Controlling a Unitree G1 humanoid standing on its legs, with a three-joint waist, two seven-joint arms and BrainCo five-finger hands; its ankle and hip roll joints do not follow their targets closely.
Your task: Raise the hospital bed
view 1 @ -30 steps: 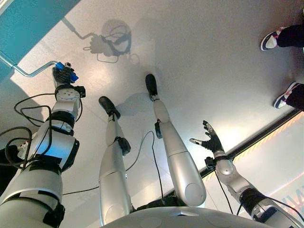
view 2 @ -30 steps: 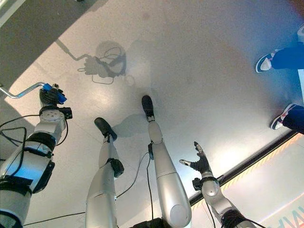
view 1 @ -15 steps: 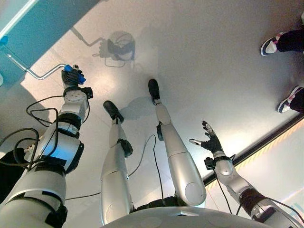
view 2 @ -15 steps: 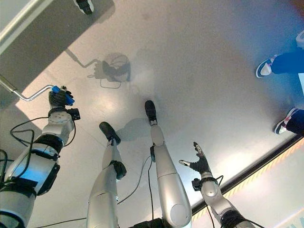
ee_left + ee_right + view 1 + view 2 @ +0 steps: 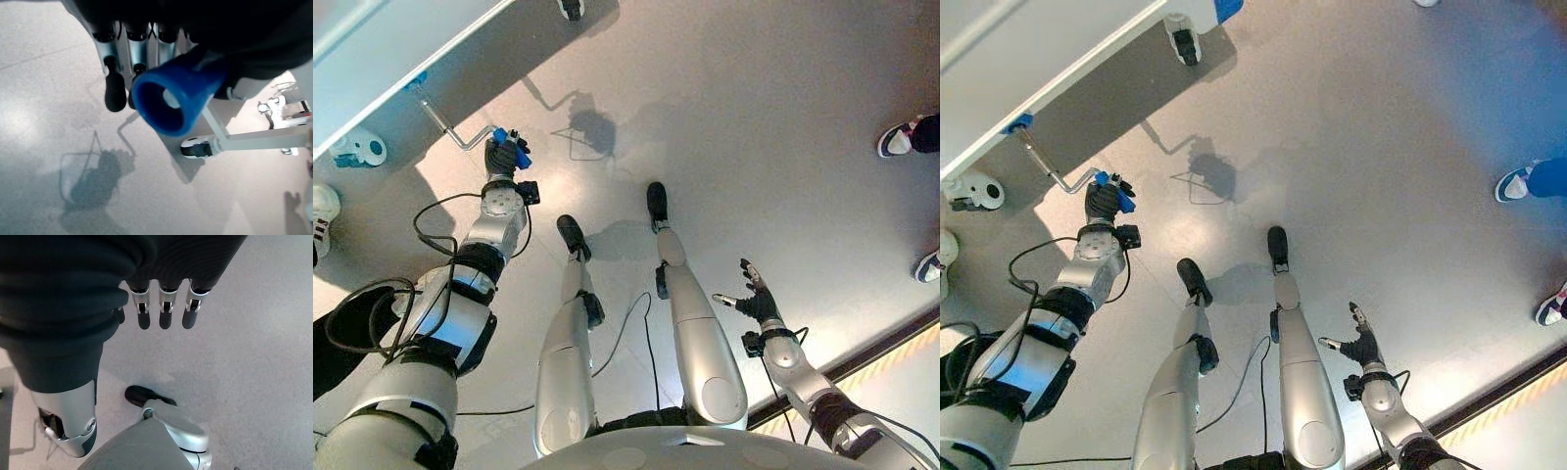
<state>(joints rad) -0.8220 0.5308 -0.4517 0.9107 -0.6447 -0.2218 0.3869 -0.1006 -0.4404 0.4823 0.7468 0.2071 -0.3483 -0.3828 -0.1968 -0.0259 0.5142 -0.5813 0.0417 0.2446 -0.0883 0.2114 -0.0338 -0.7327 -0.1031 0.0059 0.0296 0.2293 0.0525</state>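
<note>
One left hand [image 5: 505,157] clamps the blue crank handle [image 5: 176,100]; right hand [image 5: 756,299] splayed.

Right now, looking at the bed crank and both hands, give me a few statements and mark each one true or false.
1. The left hand grips the blue crank handle. True.
2. The right hand holds the crank too. False: it hangs open beside the robot, holding nothing.
3. The metal crank rod runs to the edge of the bed frame. True.
4. No person is nearby. False: a person's shoe shows on the floor.
</note>
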